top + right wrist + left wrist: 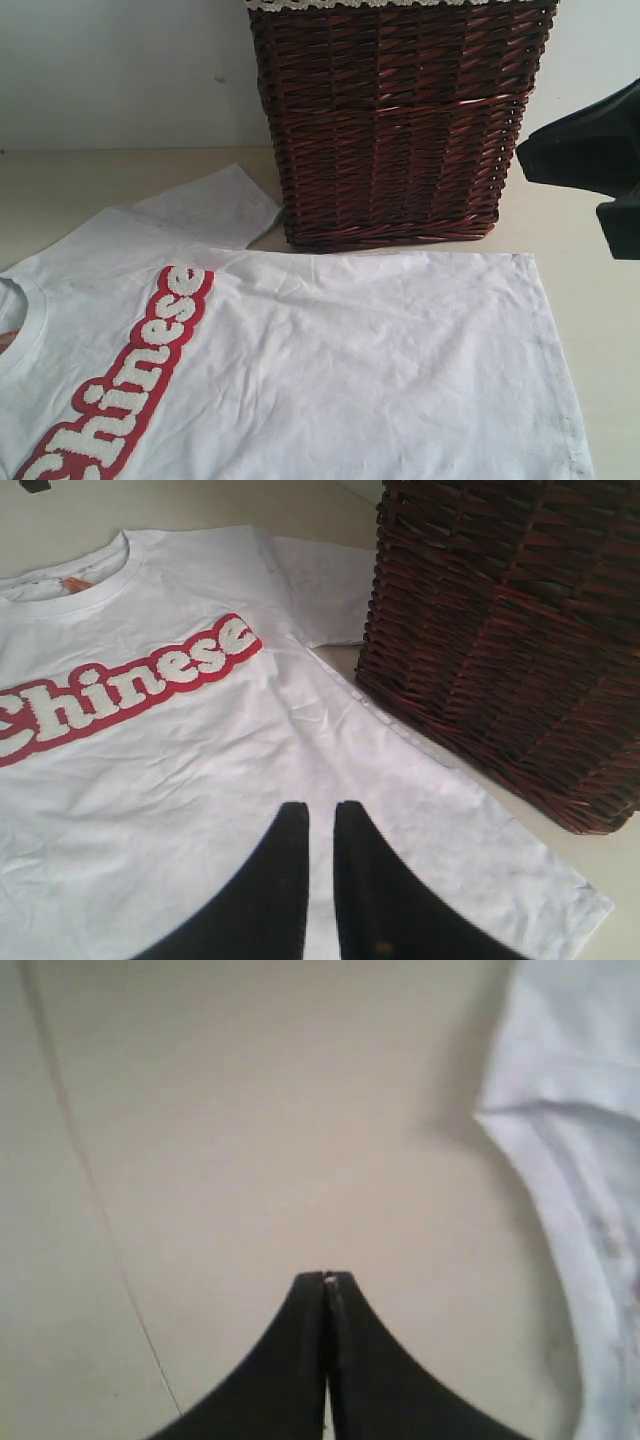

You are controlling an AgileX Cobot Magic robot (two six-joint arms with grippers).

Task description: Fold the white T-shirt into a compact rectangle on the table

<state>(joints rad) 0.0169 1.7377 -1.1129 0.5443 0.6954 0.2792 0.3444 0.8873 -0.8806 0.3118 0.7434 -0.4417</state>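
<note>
1. Garment: the white T-shirt [350, 350] lies spread flat on the tabletop [80, 190], front up, with the red-edged lettering [130, 380] showing. One sleeve [215, 205] reaches toward the far edge of the tabletop. I see no fold in the parts that are in view.
2. Obstruction: a dark wicker basket [400, 120] stands by the far edge, just beside the shirt's long side. I cannot tell whether cloth and basket touch.
3. Left gripper [327, 1278]: its fingers are pressed together with nothing between them. It hangs over bare tabletop, with the shirt's edge off to one side.
4. Right gripper [320, 810]: its fingers stand slightly apart with only a narrow gap, and they grip nothing. It hovers over the lower body of the shirt, toward the hem.
5. Step in hand: in my judgement folding has not begun. This is the approach to the first grasp.
6. Next move: both sets of fingers need to spread, come down on the shirt's edge and pinch a single layer before lifting. The first fold should carry cloth away from the basket, not into it.
7. Risk: the pinch may gather both layers, or the shirt may drag across the smooth tabletop.
</note>
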